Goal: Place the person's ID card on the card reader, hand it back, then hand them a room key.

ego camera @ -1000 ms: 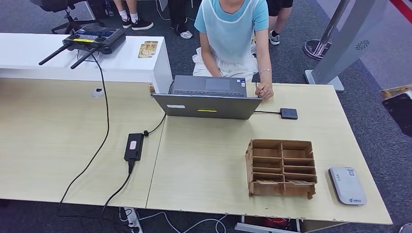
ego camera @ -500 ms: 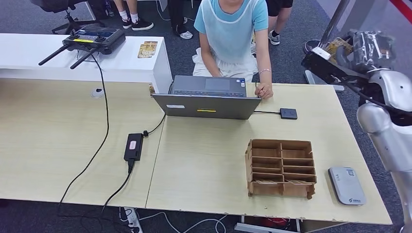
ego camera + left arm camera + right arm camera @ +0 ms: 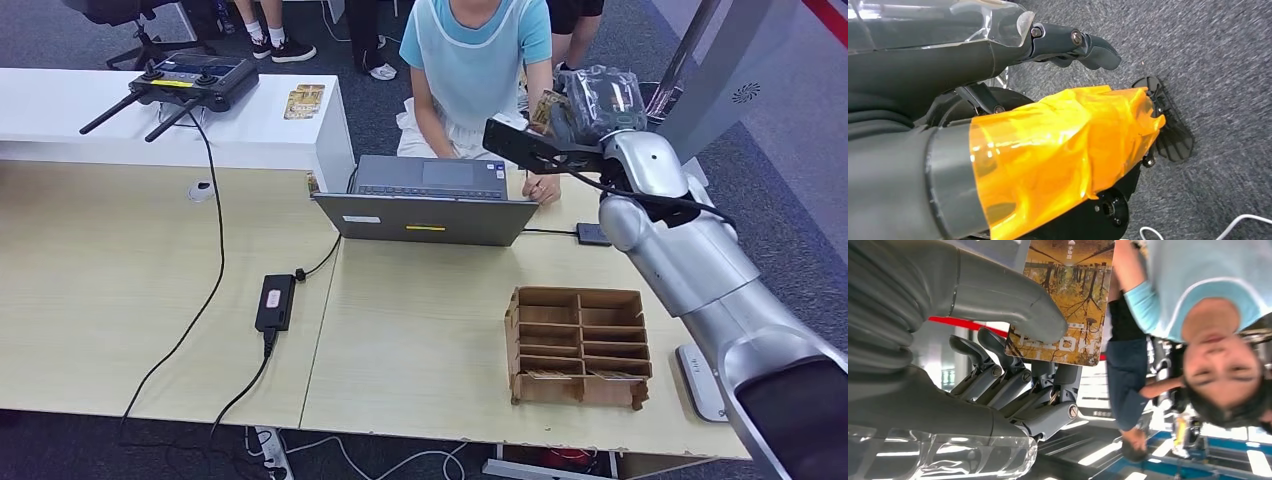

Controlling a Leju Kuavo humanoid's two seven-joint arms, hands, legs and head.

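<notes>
The big pale wooden counter (image 3: pixel 430 330) holds everything. On its far side stands an open grey laptop (image 3: pixel 428 200), and that is our landmark. A person in a light blue top (image 3: pixel 478 60) sits just behind the laptop, with one hand resting at its far right corner.

The long silver right arm (image 3: pixel 690 260) reaches up over the counter, to the right of the laptop. Its right hand (image 3: pixel 585 105) is lifted near the person and pinches a card with a yellow-brown forest picture (image 3: pixel 1063 300) between the thick grey thumb (image 3: pixel 1013 305) and the dark fingers (image 3: pixel 998 375). From the picture on it, I think this is the room key, so the last step looks to be in hand: giving the key to the person.

Next, the hand needs to hold the card out steady and close, and let go only when the person takes it.

A brown cardboard box with little slots (image 3: pixel 578 345) sits near the front of the counter, right of the laptop. A flat white card reader (image 3: pixel 700 380) lies to the right of it, partly under the arm.

The left hand (image 3: pixel 1048 145) hangs over grey carpet, holding nothing, with its fingers apart.
</notes>
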